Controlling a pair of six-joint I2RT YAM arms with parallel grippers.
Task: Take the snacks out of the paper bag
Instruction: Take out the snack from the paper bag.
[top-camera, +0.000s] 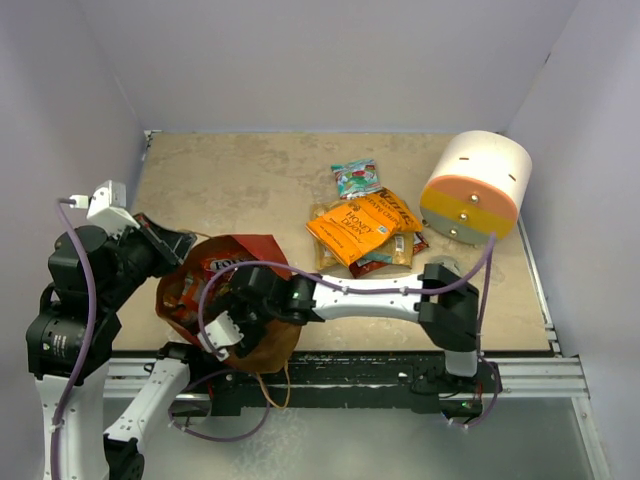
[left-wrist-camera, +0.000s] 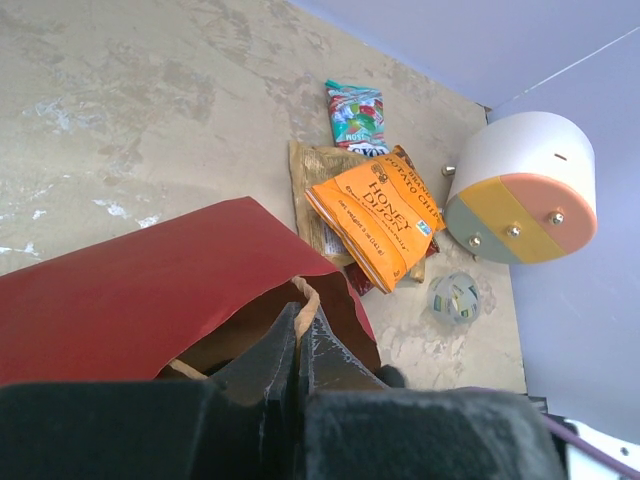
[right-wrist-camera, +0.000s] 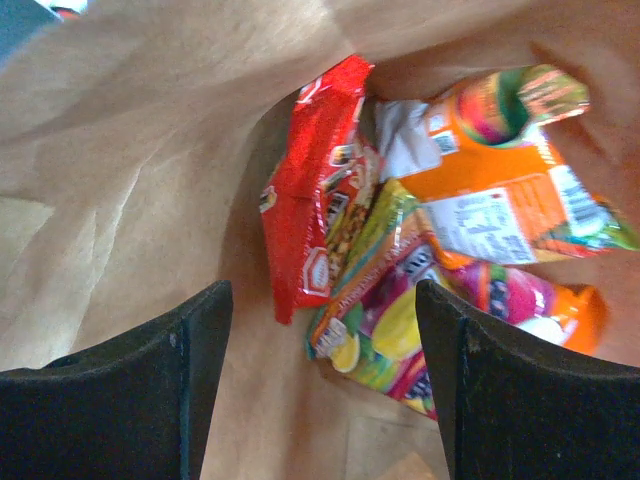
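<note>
1. The paper bag (top-camera: 255, 250) lies crumpled at the near left of the table (top-camera: 230, 180). Its red outside faces up and its brown inside shows at the mouth.
2. The left gripper (top-camera: 165, 243) sits at the bag's left rim. Its jaws are pressed together on a string handle, which holds the mouth up.
3. The right gripper (top-camera: 228, 318) is inside the bag, jaws spread wide with nothing between them. From its wrist camera, the kraft wall (right-wrist-camera: 130, 180) is close on the left and above.
4. Deep in the bag, beyond the right fingers, three snacks lie bunched together. A red packet (right-wrist-camera: 310, 210) stands on edge against the wall, and a multicoloured candy pack (right-wrist-camera: 390, 310) is beside it. An orange-and-white packet (right-wrist-camera: 490, 200) lies over the candy pack's far end.
5. Well to the right of the bag, more snacks form a loose pile. An orange chip packet (top-camera: 357, 228) is on top, a dark red packet (top-camera: 385, 262) pokes out beneath it, and a teal-green packet (top-camera: 356, 178) lies just behind.
6. The right forearm (top-camera: 370, 295) stretches from the bag's mouth across the table, passing close in front of that pile.
7. Beyond the pile from the bag, a white cylinder (top-camera: 475, 185) with an orange-yellow band lies on its side. A clear tape roll (left-wrist-camera: 456, 297) sits just beside it.
8. A string handle (top-camera: 275, 385) trails from the bag over the near table edge.
</note>
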